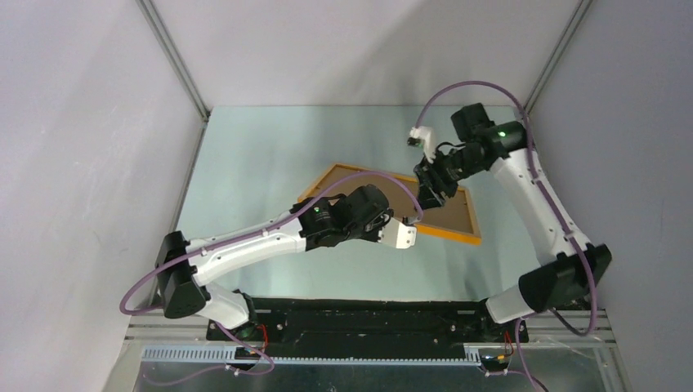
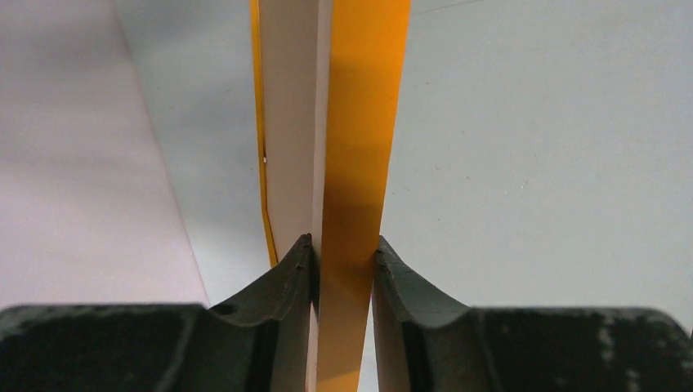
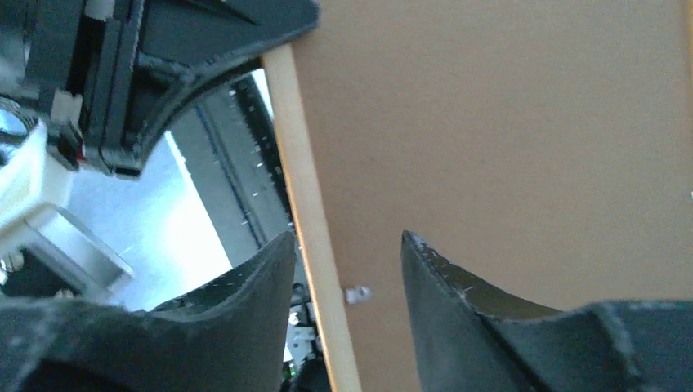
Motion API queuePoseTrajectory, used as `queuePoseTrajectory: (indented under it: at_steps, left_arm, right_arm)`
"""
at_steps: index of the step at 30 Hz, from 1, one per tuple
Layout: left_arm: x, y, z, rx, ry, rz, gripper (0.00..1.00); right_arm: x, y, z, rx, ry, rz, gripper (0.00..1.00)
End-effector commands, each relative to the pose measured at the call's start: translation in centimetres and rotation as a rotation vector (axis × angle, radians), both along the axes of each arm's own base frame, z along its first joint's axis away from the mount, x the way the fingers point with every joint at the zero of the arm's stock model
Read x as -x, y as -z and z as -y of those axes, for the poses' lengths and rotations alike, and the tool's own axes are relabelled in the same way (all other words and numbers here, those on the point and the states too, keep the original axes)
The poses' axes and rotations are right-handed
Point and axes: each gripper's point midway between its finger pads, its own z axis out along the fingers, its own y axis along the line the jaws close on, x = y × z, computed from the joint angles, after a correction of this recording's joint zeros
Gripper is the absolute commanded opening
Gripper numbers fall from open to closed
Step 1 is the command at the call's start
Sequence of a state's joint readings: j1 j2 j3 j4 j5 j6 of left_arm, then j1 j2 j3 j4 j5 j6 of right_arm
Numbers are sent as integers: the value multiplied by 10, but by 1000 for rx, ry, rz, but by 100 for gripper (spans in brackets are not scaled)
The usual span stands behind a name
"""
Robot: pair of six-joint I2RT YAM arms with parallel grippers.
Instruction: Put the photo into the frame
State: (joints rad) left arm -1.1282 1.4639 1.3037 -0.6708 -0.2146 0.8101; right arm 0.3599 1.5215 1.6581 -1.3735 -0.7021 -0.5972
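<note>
A pale blue-green table point(image 1: 245, 155) is being enclosed by grey walls point(image 1: 82, 122). At its centre the frame point(image 1: 445, 236) is being held with its long axis running roughly 9 to 3 o'clock. Its 9 o'clock half is being covered by the left arm point(image 1: 253, 241). A brown backing board point(image 1: 454, 210) is being shown inside it. The orange rail at 6 o'clock is being pinched by the left gripper point(image 2: 345, 253), with a white strip point(image 2: 290, 122) alongside; whether that is the photo cannot be told. The right gripper point(image 3: 343, 245) is being held spread, with a pale frame edge between its fingers.
</note>
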Motion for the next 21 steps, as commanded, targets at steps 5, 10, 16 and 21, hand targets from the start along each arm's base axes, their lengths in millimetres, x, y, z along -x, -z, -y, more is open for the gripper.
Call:
queuePoseTrajectory:
  at_steps: [5, 10, 16, 21]
  left_arm:
    - [3, -60, -17, 115, -41, 64, 0]
    - [7, -77, -27, 114, -48, 63, 0]
    - [8, -94, -39, 91, -65, 67, 0]
    - [13, -109, -50, 75, -65, 54, 0]
  right_arm:
    - [-15, -48, 31, -80, 178, 297, 76]
    - [2, -69, 37, -122, 197, 422, 98]
    - [28, -82, 40, -140, 173, 505, 99]
    - [39, -77, 44, -74, 104, 549, 98]
